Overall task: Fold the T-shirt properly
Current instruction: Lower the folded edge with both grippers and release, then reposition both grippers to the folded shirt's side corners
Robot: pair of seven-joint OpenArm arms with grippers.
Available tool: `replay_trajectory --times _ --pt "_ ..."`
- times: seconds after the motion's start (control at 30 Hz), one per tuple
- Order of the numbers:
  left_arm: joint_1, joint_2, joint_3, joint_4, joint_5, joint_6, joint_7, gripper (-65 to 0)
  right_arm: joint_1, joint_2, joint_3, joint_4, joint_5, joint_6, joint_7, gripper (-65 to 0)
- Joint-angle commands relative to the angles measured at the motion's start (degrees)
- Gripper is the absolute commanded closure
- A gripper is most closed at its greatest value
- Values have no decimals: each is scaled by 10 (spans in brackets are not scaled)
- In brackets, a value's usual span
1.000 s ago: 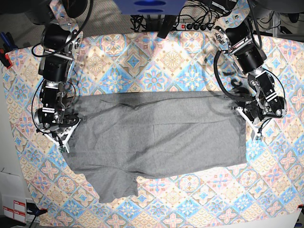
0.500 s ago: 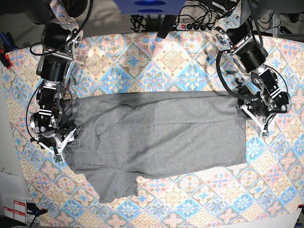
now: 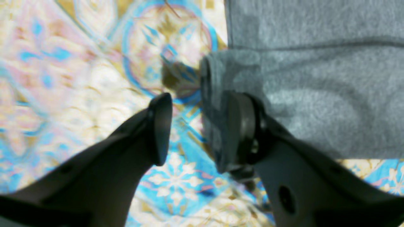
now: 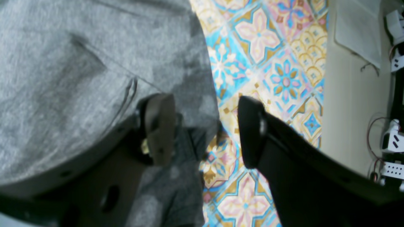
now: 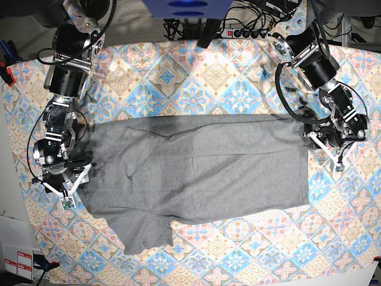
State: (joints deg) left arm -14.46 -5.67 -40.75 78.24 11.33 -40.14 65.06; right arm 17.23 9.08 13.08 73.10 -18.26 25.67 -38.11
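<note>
I'm looking at the T-shirt [image 5: 196, 173] lying folded lengthwise across the middle of the patterned tablecloth [image 5: 196, 77], one short sleeve [image 5: 146, 229] sticking out toward the near edge. My left gripper [image 3: 197, 126] is hanging at the shirt's edge with its fingers spread apart; a curled lip of grey cloth is sitting between them, draped against one finger [image 3: 241, 129], but nothing is pinched. My right gripper [image 4: 205, 129] is also standing released, one finger [image 4: 159, 126] over the cloth and the other over bare tablecloth, the shirt's edge running between. Behind the table I'm seeing a power strip [image 5: 244, 33] and a tangle of cables [image 5: 178, 27]; red-and-white labels [image 5: 18, 262] are sitting at the near corner.
</note>
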Motion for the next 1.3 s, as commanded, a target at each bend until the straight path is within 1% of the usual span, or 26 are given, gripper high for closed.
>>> replay_trajectory --times 0.0,0.1,0.13,0.23,0.3,0.33,0.4,0.5,0.57,0.6,0.67,0.77,0.8,0.87,0.93,1.1,1.17,1.27 --pt "-5 -8 -1 37 -8 1 -7 -283 16 7 1 12 2 -2 17 -321" --pt "12 -8 -1 91 -40 1 -5 -287 7 8 1 12 2 -2 29 -322" --pt "16 -9 -1 103 -50 1 -4 -298 3 8 1 12 2 -2 29 -322" --pt "33 -9 0 124 -72 1 -3 -372 0 8 1 13 2 -2 28 -322" --pt "54 -9 0 130 -87 1 -3 -399 0 8 2 13 2 -2 24 -322" --pt "65 -9 0 135 -99 1 -3 -400 0 9 10 13 2 -2 21 -323" --pt "96 -10 0 151 -123 1 -3 -397 0 8 49 13 2 -2 -2 -323" --pt "148 -10 0 177 -158 1 -3 -399 0 8 121 13 4 1 -60 -324" --pt "171 -10 0 186 -178 1 -5 -399 0 8 151 13 4 6 -84 -324" --pt "178 -11 0 186 -188 1 -6 -399 0 8 161 13 4 17 -90 -324" --pt "188 -11 -1 185 -205 1 -6 -399 -1 8 180 13 5 68 -110 -338" --pt "196 -11 -1 185 -212 1 -6 -399 -1 5 228 13 5 137 -158 -387" --pt "196 -11 -1 184 -212 1 -6 -399 -1 1 243 13 5 143 -168 -402" --pt "196 -11 -1 184 -212 1 -6 -399 0 -14 267 13 5 143 -174 -431" --pt "196 -11 -1 184 -212 1 -6 -399 0 -17 279 12 5 143 -173 -443" --pt "195 -12 -1 184 -211 1 -6 -399 0 -18 281 6 5 143 -171 -443" --pt "195 -25 -1 184 -214 1 -7 -399 0 -26 281 6 5 143 -170 -443" --pt "186 -31 -1 182 -210 1 -7 -399 0 -30 280 6 5 143 -170 -443"
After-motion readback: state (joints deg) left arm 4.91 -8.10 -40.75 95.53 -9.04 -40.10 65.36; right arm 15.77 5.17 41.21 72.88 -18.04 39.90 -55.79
